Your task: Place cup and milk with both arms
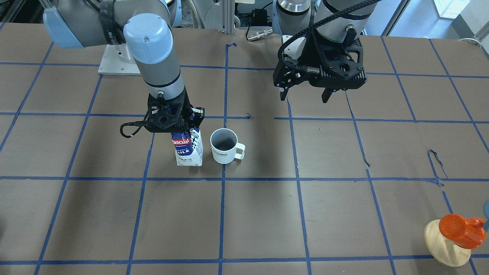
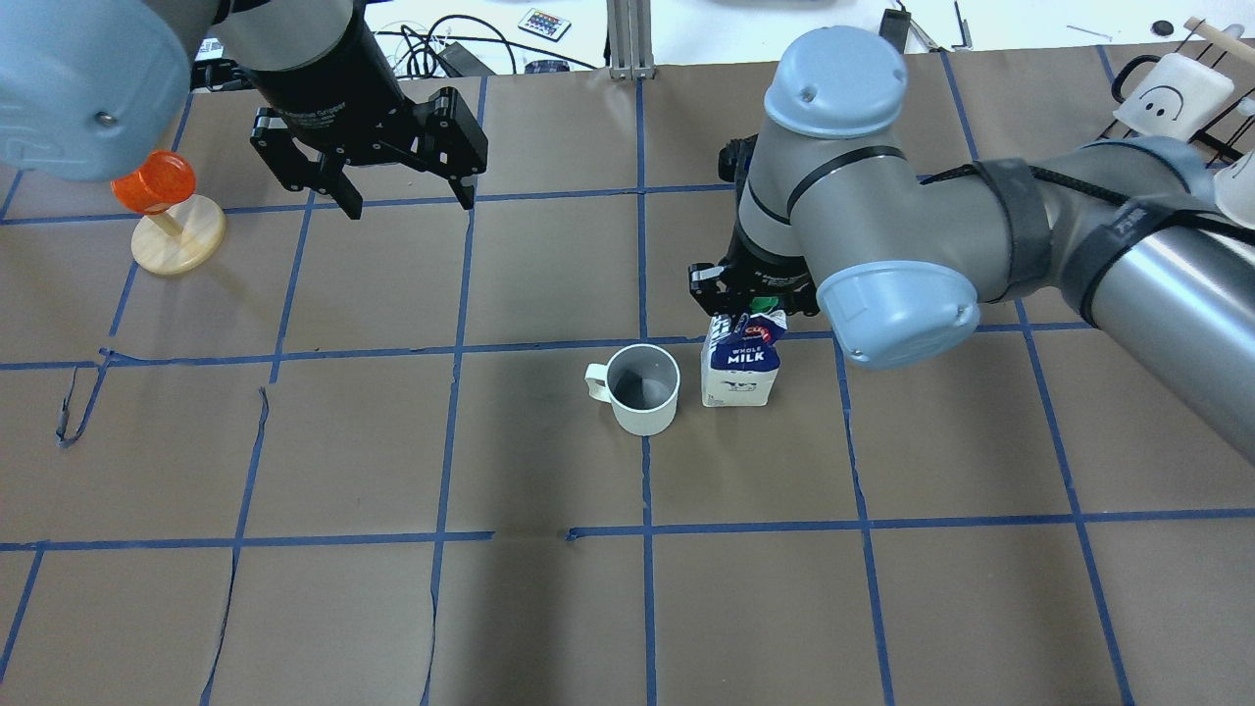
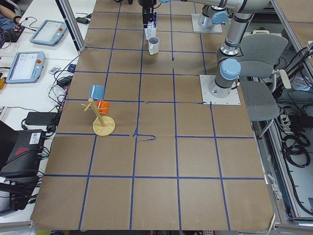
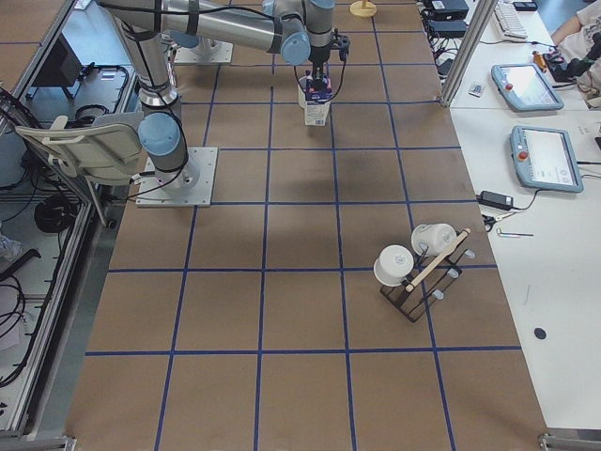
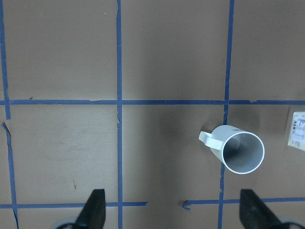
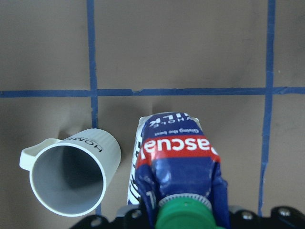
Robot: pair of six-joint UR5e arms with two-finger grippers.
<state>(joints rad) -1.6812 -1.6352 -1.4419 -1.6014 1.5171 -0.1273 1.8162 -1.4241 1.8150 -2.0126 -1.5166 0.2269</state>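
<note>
The white cup (image 1: 225, 147) stands upright on the brown table, its handle away from the milk. It also shows in the overhead view (image 2: 642, 392) and both wrist views (image 5: 240, 152) (image 6: 71, 179). The milk carton (image 1: 189, 147) hangs upright just off the table beside the cup with a small gap between them, as the overhead view (image 2: 740, 368) and the right wrist view (image 6: 176, 162) show. My right gripper (image 1: 179, 128) is shut on the carton's top, its fingers hidden behind the gable. My left gripper (image 1: 304, 98) is open and empty. It hangs above the table, well away from the cup (image 2: 410, 204).
An orange cup-like thing on a wooden stand (image 2: 152, 181) sits at the table's left end (image 1: 460, 229). A rack with white mugs (image 4: 418, 268) stands at the right end. Blue tape lines grid the table (image 2: 294, 608).
</note>
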